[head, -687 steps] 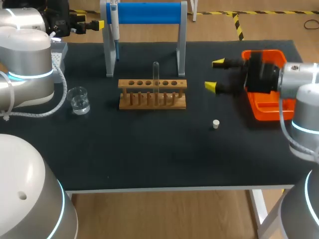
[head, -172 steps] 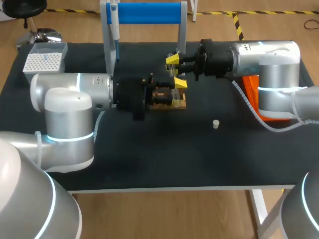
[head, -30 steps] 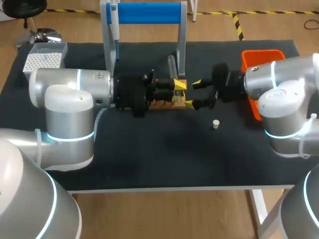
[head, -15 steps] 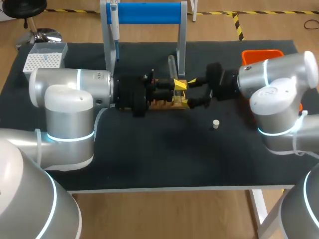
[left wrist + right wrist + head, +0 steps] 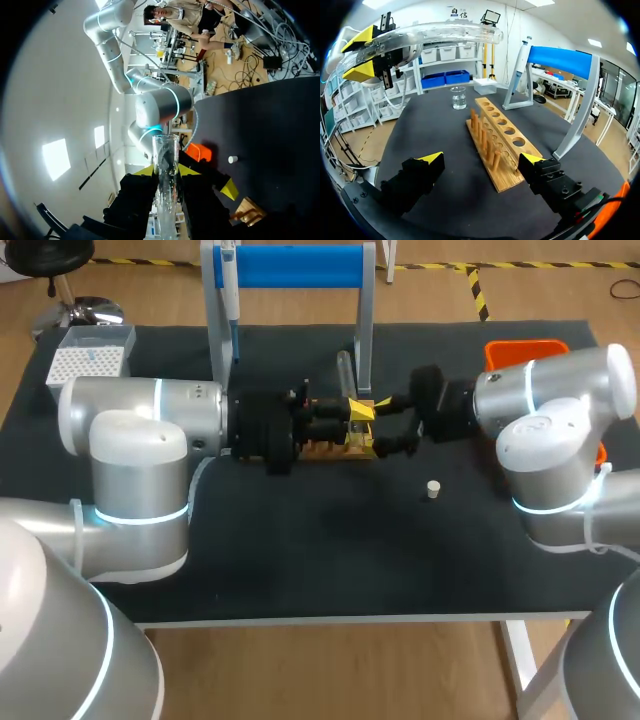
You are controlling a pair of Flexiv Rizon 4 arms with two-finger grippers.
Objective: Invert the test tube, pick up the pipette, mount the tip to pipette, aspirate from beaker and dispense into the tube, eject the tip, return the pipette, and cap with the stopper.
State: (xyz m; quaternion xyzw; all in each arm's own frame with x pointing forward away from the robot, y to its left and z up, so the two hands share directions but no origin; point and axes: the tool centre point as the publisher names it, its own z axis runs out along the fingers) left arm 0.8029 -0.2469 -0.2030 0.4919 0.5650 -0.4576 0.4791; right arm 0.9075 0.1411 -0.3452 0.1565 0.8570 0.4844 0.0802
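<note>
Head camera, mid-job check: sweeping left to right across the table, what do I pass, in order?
tip box → pipette → test tube → stopper → orange bin

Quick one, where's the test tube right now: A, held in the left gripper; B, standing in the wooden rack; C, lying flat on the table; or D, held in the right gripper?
A: the left wrist view shows the test tube clamped in the left gripper, between its two yellow tips, while the right gripper stands open and empty.
</note>
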